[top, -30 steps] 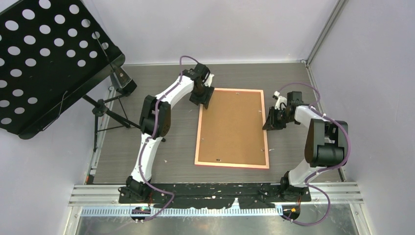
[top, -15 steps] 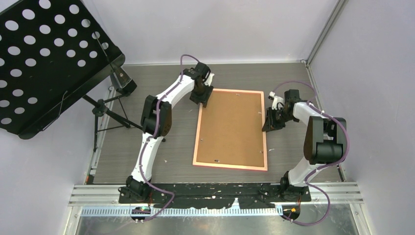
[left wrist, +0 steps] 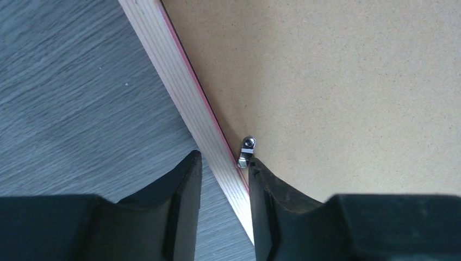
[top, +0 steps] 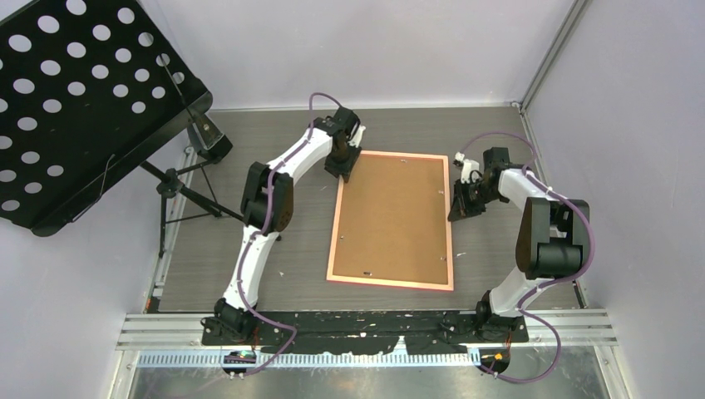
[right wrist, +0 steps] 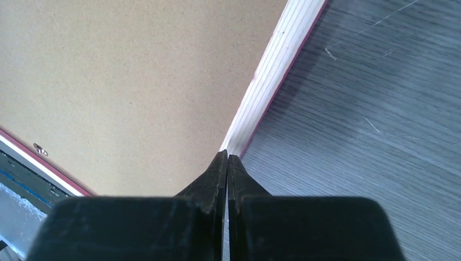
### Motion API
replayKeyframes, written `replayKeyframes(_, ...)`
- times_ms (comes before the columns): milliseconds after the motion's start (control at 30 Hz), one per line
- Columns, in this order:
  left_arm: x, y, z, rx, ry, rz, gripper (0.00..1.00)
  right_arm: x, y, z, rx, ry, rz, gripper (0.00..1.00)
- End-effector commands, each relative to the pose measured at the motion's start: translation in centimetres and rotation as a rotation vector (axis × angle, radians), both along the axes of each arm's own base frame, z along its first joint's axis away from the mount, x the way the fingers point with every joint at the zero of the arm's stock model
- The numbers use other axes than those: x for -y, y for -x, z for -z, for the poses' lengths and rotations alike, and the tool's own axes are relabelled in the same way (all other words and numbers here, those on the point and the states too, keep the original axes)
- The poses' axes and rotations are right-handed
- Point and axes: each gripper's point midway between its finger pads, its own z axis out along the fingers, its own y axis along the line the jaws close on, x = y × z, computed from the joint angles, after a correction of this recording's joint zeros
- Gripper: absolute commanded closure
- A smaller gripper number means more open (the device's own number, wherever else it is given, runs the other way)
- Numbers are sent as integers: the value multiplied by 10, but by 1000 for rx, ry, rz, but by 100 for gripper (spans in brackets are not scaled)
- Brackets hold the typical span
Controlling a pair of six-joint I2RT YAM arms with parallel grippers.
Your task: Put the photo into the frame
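Note:
The frame (top: 337, 233) lies face down in the middle of the table, its brown backing board (top: 392, 218) up. The photo is hidden. My left gripper (top: 342, 170) is at the frame's far left corner. In the left wrist view it (left wrist: 224, 157) is open and straddles the pale left rail (left wrist: 179, 92), its right fingertip beside a small metal clip (left wrist: 246, 149). My right gripper (top: 456, 214) is at the frame's right edge. In the right wrist view it (right wrist: 227, 155) is shut and empty, tips against the right rail (right wrist: 277, 65).
A black perforated music stand (top: 83, 100) on a tripod (top: 179, 187) stands at the far left. Grey walls close the back and right sides. A metal rail (top: 366, 328) runs along the near edge by the arm bases. Another clip (right wrist: 39, 148) shows near the board's edge.
The frame's near end has slid slightly left. The right gripper has barely moved along the right rail. The left gripper has stayed at the far left corner.

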Motion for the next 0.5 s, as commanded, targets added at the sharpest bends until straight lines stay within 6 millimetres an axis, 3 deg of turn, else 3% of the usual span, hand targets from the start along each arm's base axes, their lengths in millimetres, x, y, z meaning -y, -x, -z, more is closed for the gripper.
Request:
replayKeyframes(0,5,-8,-12,68,4,16,67,-2,-6,-13,41,0,-53,95)
replayKeyframes(467,9,-4,-12,114,-2,63,94,0,-9,0,2,11,-72,95)
